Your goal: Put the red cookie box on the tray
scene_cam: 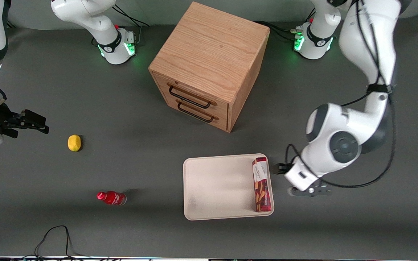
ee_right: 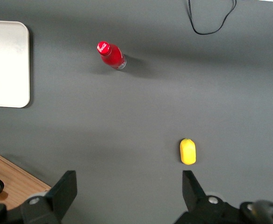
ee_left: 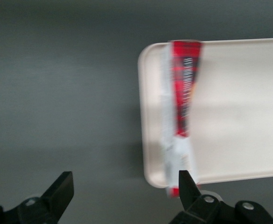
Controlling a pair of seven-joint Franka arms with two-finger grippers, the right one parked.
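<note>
The red cookie box (scene_cam: 261, 184) lies flat in the cream-white tray (scene_cam: 220, 188), along the short rim nearest the working arm. In the left wrist view the cookie box (ee_left: 183, 93) runs along that edge of the tray (ee_left: 239, 107), blurred. My gripper (scene_cam: 296, 177) hovers over the bare table just beside the tray, toward the working arm's end. It stands open (ee_left: 125, 179) with nothing between its fingers; one fingertip (ee_left: 185, 179) overlaps the box's end in the view, apart from it.
A wooden drawer cabinet (scene_cam: 209, 65) stands farther from the front camera than the tray. A small red bottle (scene_cam: 111, 198) and a yellow lemon-like object (scene_cam: 74, 142) lie toward the parked arm's end. A black cable (scene_cam: 53, 235) loops near the table's front edge.
</note>
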